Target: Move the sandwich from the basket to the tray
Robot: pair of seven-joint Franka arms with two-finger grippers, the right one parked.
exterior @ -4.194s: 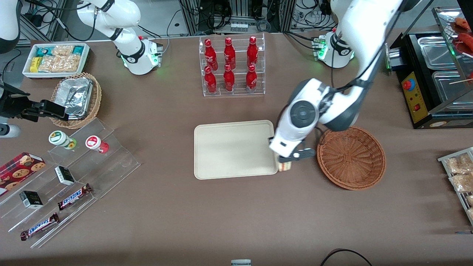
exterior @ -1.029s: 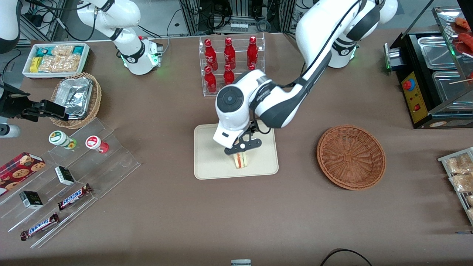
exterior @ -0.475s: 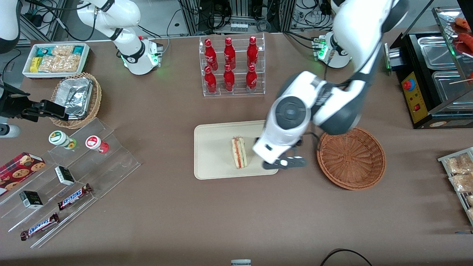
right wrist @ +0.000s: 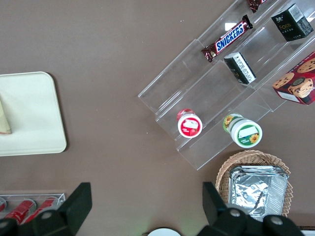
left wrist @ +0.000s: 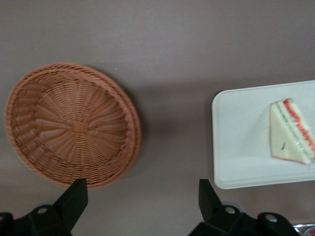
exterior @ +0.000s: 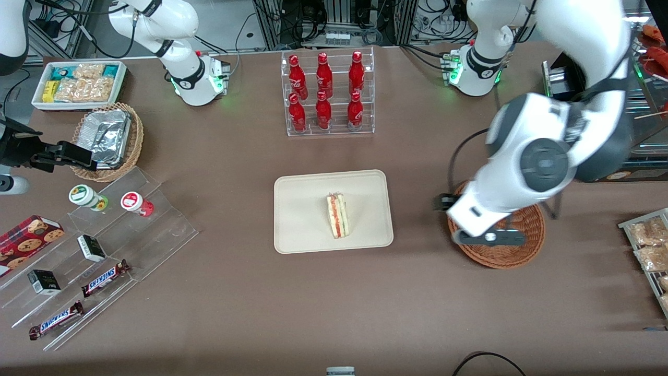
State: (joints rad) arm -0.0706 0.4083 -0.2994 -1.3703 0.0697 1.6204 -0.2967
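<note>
Sandwich lies on the tray, at centre frame in the front view. It sits at about the middle of the tray. Red-orange and green filling layers show along its cut edge. Nothing is touching it.

Tray is a cream-beige rectangle with a low rim and holds only the sandwich. In the left wrist view the tray shows only in part, with the sandwich standing on edge on it, cut filling edge up.

Basket sits at centre-right of the front frame, well apart from the tray, toward the working arm's end. The arm covers much of it there. The left wrist view shows the basket whole: reddish-brown weave, nothing inside.

Claw hangs above the basket, by the part of its rim farther from the front camera, toward the tray. Its dark fingers stand wide apart in the left wrist view, with bare table between them. It has hold of nothing.

Rack of red bottles stands at upper centre of the front frame, farther from the camera than the tray.

Tan wicker basket with crumpled foil sits at upper left, toward the parked arm's end.
</note>
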